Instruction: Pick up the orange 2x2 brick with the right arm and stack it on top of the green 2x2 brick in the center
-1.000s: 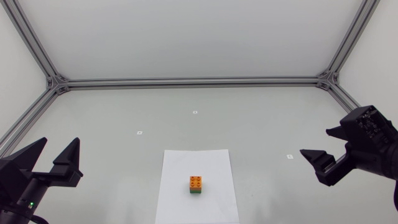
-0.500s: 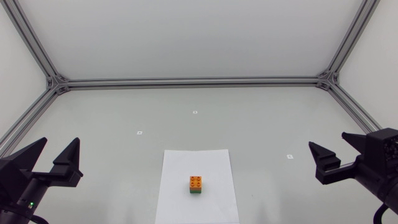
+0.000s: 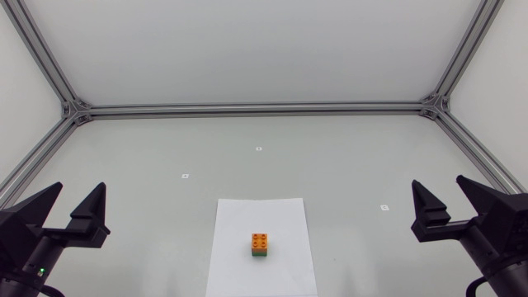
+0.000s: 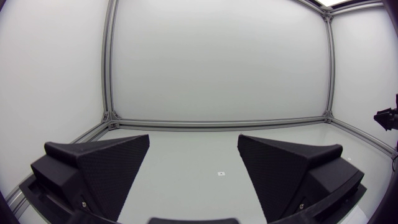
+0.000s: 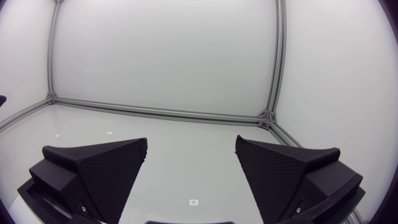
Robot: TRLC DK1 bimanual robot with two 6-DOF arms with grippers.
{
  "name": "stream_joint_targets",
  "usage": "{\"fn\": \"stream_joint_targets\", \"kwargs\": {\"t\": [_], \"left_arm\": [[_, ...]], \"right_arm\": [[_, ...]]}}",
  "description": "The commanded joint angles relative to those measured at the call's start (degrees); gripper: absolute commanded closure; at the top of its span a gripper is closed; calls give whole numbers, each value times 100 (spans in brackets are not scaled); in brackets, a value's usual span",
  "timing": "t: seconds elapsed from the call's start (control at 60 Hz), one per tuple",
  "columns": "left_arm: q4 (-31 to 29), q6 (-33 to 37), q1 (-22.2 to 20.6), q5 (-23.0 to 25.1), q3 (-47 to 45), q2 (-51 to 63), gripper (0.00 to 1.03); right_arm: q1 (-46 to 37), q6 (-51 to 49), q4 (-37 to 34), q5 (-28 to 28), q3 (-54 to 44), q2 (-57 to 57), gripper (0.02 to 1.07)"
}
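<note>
In the head view the orange 2x2 brick (image 3: 260, 241) sits on top of the green 2x2 brick (image 3: 260, 254), of which only a thin edge shows, on a white paper sheet (image 3: 285, 223) at the table's front centre. My right gripper (image 3: 446, 200) stands open far to the right of the stack, with nothing between its fingers. My left gripper (image 3: 77, 202) is open at the far left, equally far from the bricks. Each wrist view shows its own gripper, the left (image 4: 193, 171) and the right (image 5: 191, 171), open over bare table, and neither shows the bricks.
An aluminium frame (image 3: 256, 108) runs along the table's back and sides. Small white markers (image 3: 258, 148) dot the grey tabletop behind and beside the sheet.
My right arm has drawn back to the right, turning so that its open fingers point toward the table's back. The stacked bricks and the left arm have not moved.
</note>
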Motion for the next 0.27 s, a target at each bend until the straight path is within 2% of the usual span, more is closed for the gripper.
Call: {"fn": "stream_joint_targets", "kwargs": {"t": [0.0, 0.067, 0.25], "left_arm": [[-78, 73, 16, 23, -235, -45, 4], [-78, 73, 16, 23, -235, -45, 4], [-78, 73, 16, 23, -235, -45, 4]], "right_arm": [[9, 288, 271, 76, -303, -222, 6], [12, 393, 468, 101, -466, -383, 6], [12, 395, 471, 102, -469, -386, 6]]}}
